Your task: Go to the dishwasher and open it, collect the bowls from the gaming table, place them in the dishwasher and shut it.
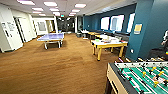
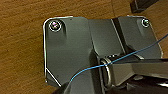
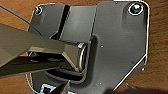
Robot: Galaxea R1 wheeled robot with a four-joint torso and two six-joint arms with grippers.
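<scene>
Facing gaming table (image 1: 109, 45), unlabelled.

I'm looking across a wide brown carpet floor (image 1: 57, 67) that carries all the furniture here: a blue table-tennis table (image 1: 51, 37) stands on it toward the far left, and the yellow-legged gaming table (image 1: 109, 45) stands on it at the right, near the teal wall. On that table's pale top I can make out some small light-coloured items, too blurred for me to tell what they are. Nearest to me, at the lower right, the green foosball table (image 1: 140, 77) rests on the same carpet, its rods and yellow figures over the field.
</scene>
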